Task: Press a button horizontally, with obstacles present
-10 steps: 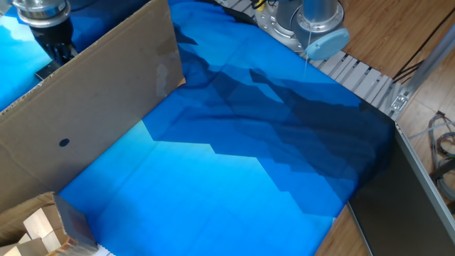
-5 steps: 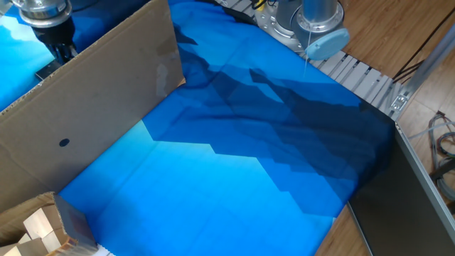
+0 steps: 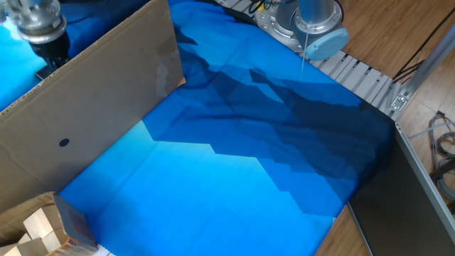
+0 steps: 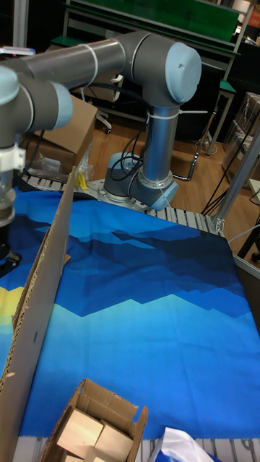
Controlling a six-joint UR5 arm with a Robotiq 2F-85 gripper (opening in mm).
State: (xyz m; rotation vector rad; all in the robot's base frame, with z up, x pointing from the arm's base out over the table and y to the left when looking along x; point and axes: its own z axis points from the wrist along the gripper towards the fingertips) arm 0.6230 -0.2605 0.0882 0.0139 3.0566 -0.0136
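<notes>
Gripper [image 3: 51,53] sits at the far left of the table, behind the top edge of the cardboard panel [image 3: 85,121]. In the fixed view only its dark lower body and the silver wrist above it show over the panel's edge; the fingertips are hidden behind the cardboard. In the tall fixed view the gripper [image 4: 6,249] is cut by the left picture border, with a dark finger in sight. Finger state: cannot tell, spread or pressed together.

Cardboard panel: large, flat, brown, corrugated, standing on edge on the blue cloth [image 3: 234,163]. It runs from the near left corner diagonally toward the far middle of the table. One small dark round spot [image 3: 64,141] shows on the face turned to the fixed camera, low and toward the left end. The tall fixed view shows the panel [image 4: 43,289] nearly edge-on, leaning slightly, with the gripper on its far left side and the open cloth on its right.

The button cannot be made out in either view; the area behind the panel is mostly hidden.

Arm: grey UR5 links arch from the base [image 4: 148,184] at the far edge of the table, over and across to the left. The base stands beside the ribbed metal rail [image 3: 362,75].

Near left corner: an open cardboard box [image 4: 94,426] holding pale wooden blocks [image 3: 39,227], just beside the panel's near end.
</notes>
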